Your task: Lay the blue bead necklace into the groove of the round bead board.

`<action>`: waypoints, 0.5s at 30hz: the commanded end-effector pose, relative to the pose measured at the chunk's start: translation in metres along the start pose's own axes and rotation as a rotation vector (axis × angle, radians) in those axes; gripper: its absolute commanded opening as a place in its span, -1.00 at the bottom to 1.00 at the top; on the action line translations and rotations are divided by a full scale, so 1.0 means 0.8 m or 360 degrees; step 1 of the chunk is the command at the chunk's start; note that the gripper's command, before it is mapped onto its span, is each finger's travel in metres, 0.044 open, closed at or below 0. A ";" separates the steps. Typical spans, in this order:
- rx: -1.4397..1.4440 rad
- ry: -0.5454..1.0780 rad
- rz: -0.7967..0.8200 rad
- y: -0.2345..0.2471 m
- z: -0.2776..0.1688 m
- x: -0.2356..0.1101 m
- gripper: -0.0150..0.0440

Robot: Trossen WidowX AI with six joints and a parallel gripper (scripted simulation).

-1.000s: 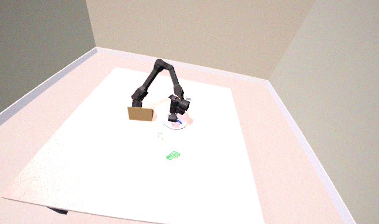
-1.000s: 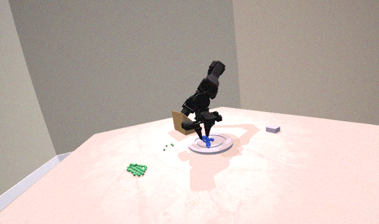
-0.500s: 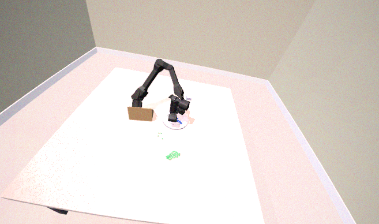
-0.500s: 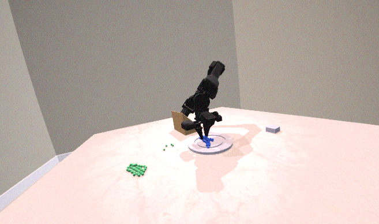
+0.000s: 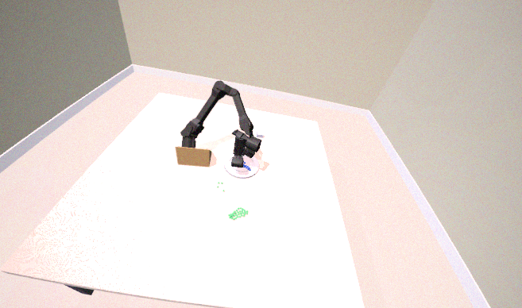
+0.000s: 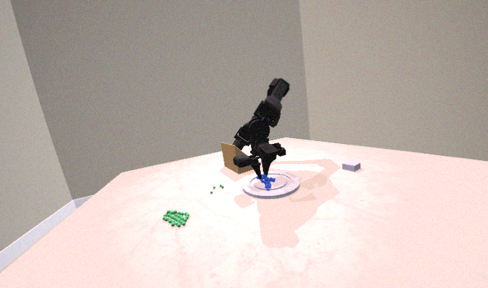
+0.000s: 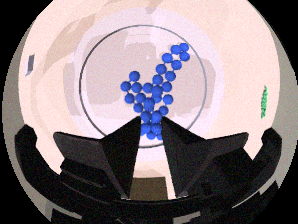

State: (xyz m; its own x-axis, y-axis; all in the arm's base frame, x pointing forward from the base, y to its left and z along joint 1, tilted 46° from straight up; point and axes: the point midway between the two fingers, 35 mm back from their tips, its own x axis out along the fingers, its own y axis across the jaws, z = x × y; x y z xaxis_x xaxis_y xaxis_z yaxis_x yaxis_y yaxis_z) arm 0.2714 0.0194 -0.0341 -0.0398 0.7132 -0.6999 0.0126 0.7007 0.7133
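The blue bead necklace is bunched in a heap on the middle of the round bead board, with one short strand running off toward the rim. My gripper points down over the board and is shut on the near end of the necklace. The beads at the fingertips are pinched between the two dark fingers. The board's groove is plain to see around the beads.
A brown cardboard box stands beside the arm's base. A heap of green beads and a few loose green beads lie nearer the front. A small grey block sits to the right.
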 end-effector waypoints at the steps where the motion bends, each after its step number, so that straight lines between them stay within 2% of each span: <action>1: -0.0001 -0.0010 -0.0001 -0.001 0.001 -0.011 -0.49; 15: 0.0001 -0.0011 -0.0001 -0.024 0.012 -0.016 -0.49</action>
State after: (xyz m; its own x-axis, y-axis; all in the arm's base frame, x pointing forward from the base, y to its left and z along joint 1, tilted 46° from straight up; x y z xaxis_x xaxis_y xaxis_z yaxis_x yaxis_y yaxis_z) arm 0.2777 0.0037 -0.0344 -0.0361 0.7159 -0.6973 0.0132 0.6980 0.7159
